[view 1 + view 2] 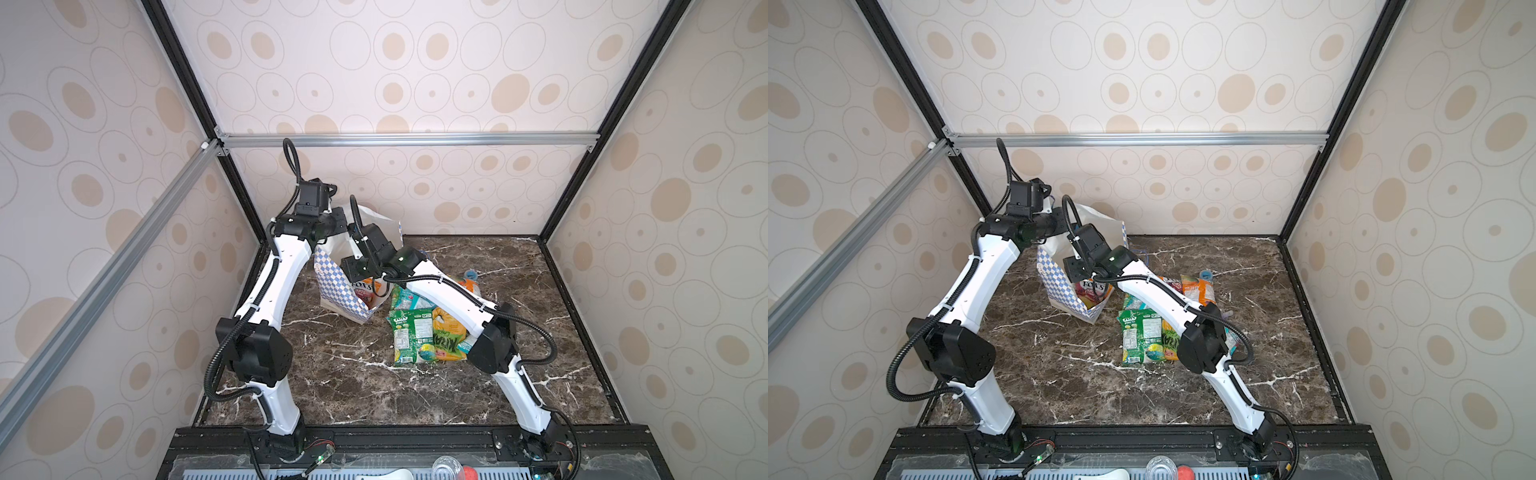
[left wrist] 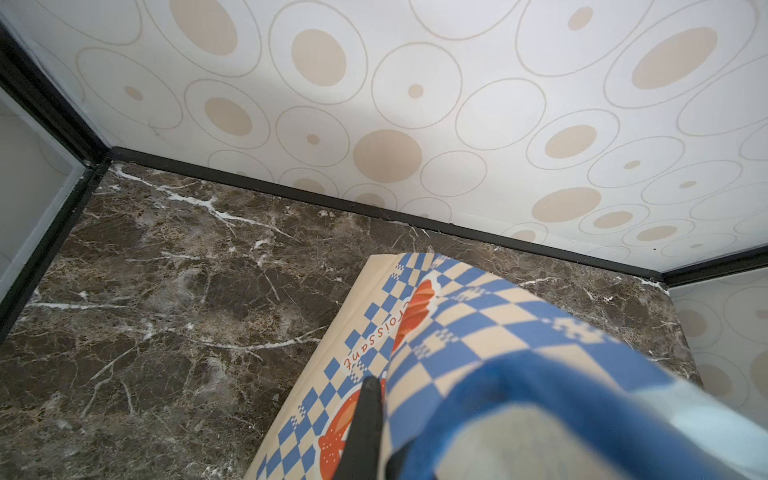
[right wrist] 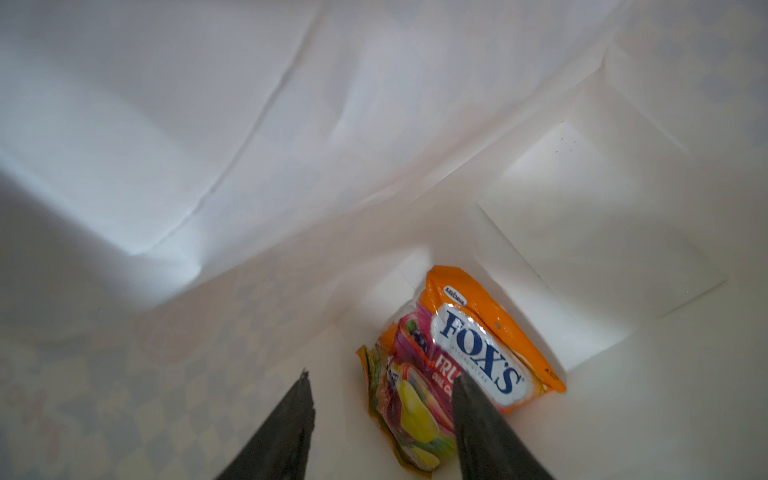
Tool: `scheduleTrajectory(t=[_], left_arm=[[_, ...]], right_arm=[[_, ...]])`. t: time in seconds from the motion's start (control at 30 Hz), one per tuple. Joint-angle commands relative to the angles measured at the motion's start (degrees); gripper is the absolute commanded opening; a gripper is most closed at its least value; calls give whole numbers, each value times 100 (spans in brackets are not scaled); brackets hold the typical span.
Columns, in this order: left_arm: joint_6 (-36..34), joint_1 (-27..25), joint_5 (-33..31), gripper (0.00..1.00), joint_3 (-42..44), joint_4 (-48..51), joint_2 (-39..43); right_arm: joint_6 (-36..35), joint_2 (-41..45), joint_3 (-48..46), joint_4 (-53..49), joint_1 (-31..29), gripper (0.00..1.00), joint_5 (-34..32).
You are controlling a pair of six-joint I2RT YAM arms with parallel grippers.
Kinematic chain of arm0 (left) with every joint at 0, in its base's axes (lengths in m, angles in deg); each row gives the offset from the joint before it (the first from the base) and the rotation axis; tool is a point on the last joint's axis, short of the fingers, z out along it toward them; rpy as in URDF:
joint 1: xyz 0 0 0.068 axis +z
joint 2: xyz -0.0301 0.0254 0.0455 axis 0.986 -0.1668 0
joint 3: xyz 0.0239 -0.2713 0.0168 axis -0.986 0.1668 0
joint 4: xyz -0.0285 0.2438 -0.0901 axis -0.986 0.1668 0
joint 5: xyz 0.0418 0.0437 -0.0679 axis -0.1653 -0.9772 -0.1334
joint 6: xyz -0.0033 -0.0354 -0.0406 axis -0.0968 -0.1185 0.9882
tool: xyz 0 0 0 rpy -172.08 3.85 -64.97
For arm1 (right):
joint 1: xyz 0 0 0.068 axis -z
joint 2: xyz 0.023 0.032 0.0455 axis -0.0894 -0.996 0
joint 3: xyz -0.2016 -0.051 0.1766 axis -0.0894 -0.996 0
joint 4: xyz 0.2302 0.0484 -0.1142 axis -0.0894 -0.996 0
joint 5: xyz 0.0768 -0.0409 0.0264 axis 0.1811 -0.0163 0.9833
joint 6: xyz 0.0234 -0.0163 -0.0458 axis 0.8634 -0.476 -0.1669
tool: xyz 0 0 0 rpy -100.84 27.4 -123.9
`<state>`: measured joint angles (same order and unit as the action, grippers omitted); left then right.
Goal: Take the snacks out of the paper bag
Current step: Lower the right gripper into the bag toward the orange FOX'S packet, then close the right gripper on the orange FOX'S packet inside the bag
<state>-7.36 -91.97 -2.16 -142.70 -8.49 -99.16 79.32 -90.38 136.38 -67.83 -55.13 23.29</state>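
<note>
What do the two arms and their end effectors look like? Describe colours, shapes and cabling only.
Both the left arm and right arm have glossy white link shells between bulky black joint housings. Black corrugated conduits run along them, held by white ties. A small green light shows near the right wrist. The right end effector has dark, tapered fingers.

We find both top views bright and evenly lit, shadows on the marble table (image 1: pixel 340 374) faint and soft, the walls (image 1: pixel 415 62) splayed outward by the wide lens. In the left wrist view the paper bag (image 2: pixel 519 332) smears into blur nearest the camera. Inside it, light is dim and milky; the orange packet (image 3: pixel 473 353) glints, the black fingers (image 3: pixel 286 432) look soft.
</note>
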Motion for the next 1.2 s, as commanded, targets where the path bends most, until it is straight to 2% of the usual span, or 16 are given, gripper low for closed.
scheduleTrajectory(t=[0.0,0.17,0.43,0.57,0.67,0.87,1.07,1.17], left_arm=[[237,-24,203,0,-280,-56,71],[441,-20,546,0,73,-352,190],[424,-41,784,0,118,-365,191],[444,-64,904,0,207,-443,217],[387,-64,1037,0,487,-681,295],[123,-64,1063,0,768,-867,350],[-4,-81,1804,0,1135,-1438,483],[35,-99,1755,0,1442,-1755,590]], right_arm=[[420,-209,83,-270,17,57,322],[945,-455,10,-540,23,61,353],[836,-653,-43,-489,38,67,-1],[819,-831,-195,-174,60,76,-245],[755,-1006,-292,136,78,88,-285],[450,-1178,-476,375,80,100,-274],[578,-1327,-992,642,129,100,20],[623,-1568,-975,641,148,100,152]])
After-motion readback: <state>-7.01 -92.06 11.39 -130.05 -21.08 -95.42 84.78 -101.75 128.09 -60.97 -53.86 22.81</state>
